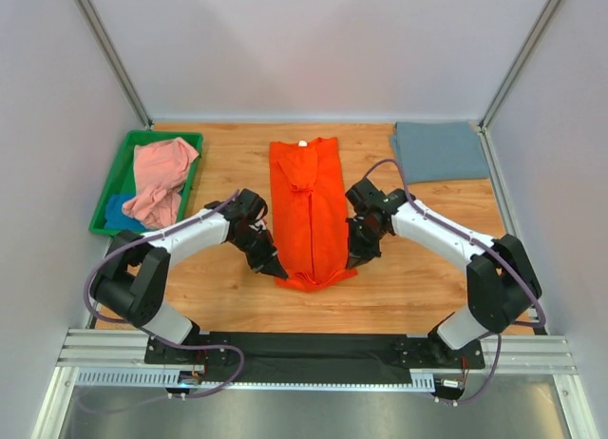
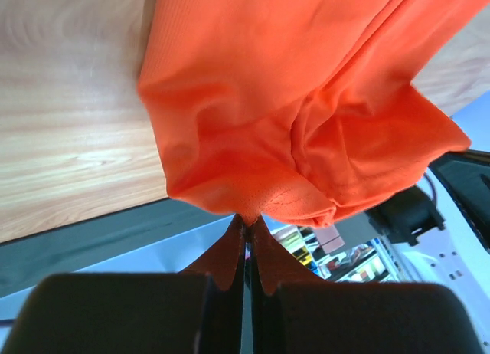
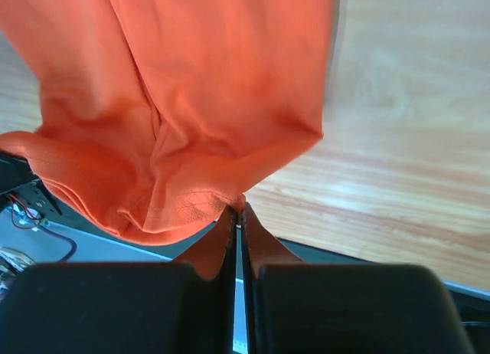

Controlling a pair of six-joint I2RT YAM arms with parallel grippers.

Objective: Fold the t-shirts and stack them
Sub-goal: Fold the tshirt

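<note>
Now we hold orange shirt [image 1: 306, 206], long strip in middle of table [image 1: 427, 258]. Jaws of left gripper [image 1: 271, 266] and right gripper [image 1: 357, 258] both clamped on its near hem corners. We should lift both together, carry hem level toward collar [image 1: 302, 144], keep corners even.

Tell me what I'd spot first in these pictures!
The orange t-shirt, folded into a long strip mid-table, grabs the eye; the left gripper and right gripper each pinch a near corner. A pink t-shirt lies heaped in the green tray at far left, a folded grey-blue t-shirt at far right.
</note>
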